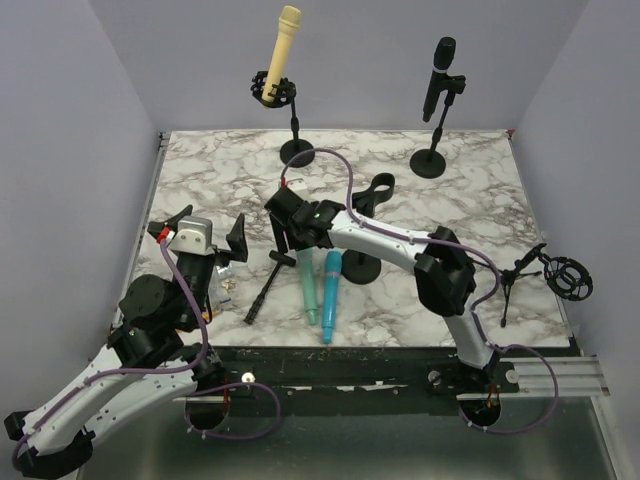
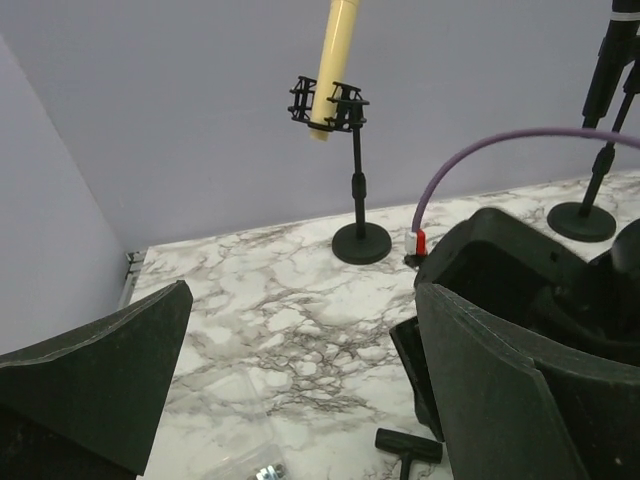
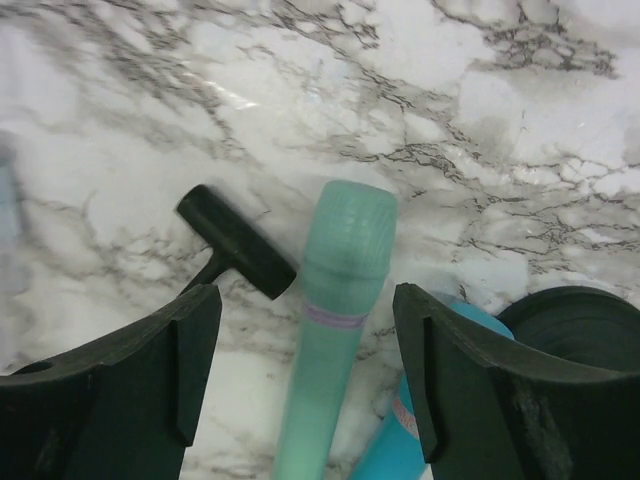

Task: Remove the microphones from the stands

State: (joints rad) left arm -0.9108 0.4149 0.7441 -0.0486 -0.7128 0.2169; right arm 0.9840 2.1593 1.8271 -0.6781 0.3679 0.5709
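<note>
Glossy marble-look table [image 1: 200, 180] — green microphone [image 3: 335, 330] matt, ribbed head, probably plastic.

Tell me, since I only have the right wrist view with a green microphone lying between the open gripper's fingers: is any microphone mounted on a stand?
Observer: Yes. A cream microphone sits in a shock-mount stand at the back left.
Operator: Any other?
Observer: A black microphone is clipped on a round-base stand at the back right.
Operator: And the other arm?
Observer: The left gripper hangs open, holding nothing.
</note>
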